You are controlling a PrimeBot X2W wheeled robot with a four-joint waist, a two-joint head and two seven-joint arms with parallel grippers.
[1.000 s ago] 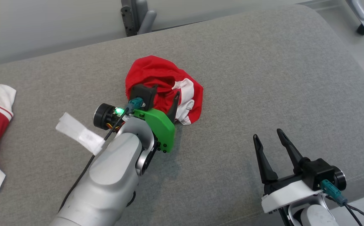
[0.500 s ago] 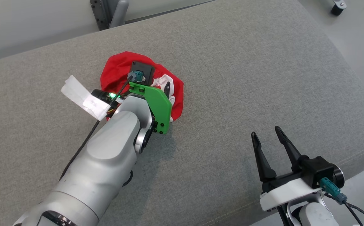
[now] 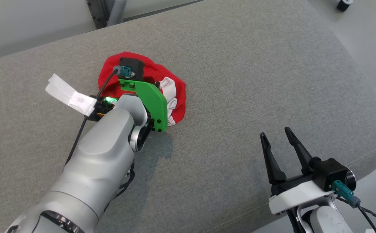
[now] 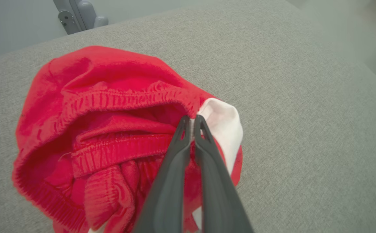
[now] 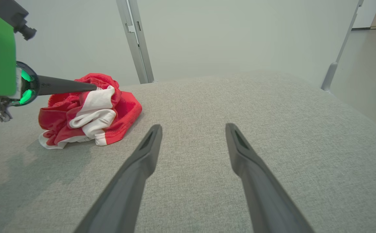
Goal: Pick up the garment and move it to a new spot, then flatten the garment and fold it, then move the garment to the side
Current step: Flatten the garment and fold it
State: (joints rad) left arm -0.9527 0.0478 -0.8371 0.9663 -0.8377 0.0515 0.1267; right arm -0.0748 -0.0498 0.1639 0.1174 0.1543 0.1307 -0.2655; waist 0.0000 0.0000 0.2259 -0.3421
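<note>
The soft, light red garment [image 4: 103, 106] will likely sag from its pinched upper fold, where the left gripper [image 4: 191, 124] has its jaws closed; the right gripper [image 5: 193, 127] has its jaws apart, empty.

A grey fabric worktop [image 3: 246, 71] spreads before me; beyond its far edge stand a grey metal post [image 3: 115, 11] and a black caster [image 3: 342, 4].
</note>
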